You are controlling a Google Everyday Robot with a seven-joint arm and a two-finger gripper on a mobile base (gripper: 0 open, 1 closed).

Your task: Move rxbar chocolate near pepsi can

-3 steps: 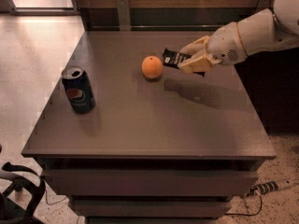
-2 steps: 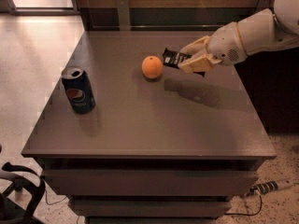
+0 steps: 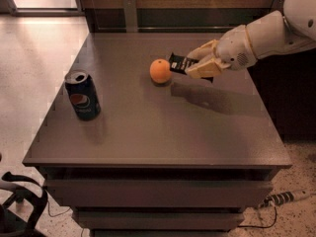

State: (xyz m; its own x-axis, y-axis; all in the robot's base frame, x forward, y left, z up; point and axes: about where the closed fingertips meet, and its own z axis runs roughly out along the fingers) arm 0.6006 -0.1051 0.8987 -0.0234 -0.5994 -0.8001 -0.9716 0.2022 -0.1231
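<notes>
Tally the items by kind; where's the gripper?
Soda can: 1, the pepsi can
Fruit: 1, the orange
Wrapped bar: 1, the rxbar chocolate, held by the gripper beside the orange, above the table
Total: 3

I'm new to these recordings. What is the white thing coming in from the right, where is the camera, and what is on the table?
The white thing is a robot arm. Its two-finger end effector is shut on the rxbar chocolate, a black wrapped bar, held above the table, beside an orange. The pepsi can stands upright near the table's left edge, well apart. There is one camera, looking down on the table from its front; where it is mounted is unknown.
</notes>
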